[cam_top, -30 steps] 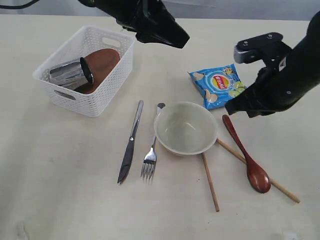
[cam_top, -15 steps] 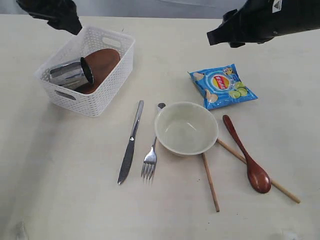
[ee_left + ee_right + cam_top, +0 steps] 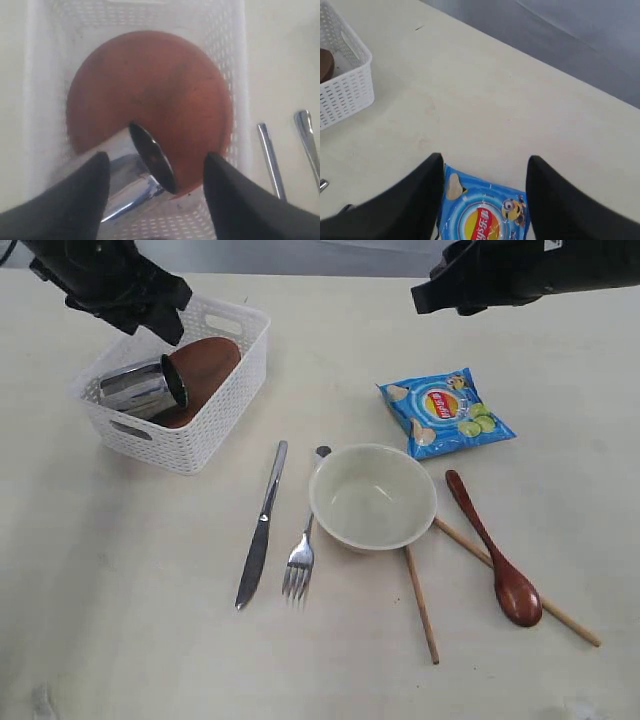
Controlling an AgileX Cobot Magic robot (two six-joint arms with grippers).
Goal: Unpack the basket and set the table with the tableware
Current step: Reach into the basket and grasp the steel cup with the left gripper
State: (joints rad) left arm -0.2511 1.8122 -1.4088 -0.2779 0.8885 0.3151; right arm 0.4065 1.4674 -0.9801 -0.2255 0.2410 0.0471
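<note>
Hovering over the far left of the table (image 3: pixel 120 620), the left gripper (image 3: pixel 155 157) keeps its jaws wide and empty, straddling the steel cup (image 3: pixel 132 175) that lies on its side against the brown plate (image 3: pixel 150 90) inside the basket (image 3: pixel 200 440) — lined up, I judge, to take the cup first, since it rests on top. The right gripper (image 3: pixel 485 160) hangs high at far right, jaws apart and holding nothing, with the chip bag (image 3: pixel 445 410) below it. Near the centre sits the bowl (image 3: pixel 372 497), with the knife (image 3: pixel 262 525) and fork (image 3: pixel 303 540) to its left and the spoon (image 3: pixel 495 550) and chopsticks (image 3: pixel 420 605) to its right — already unpacked.
</note>
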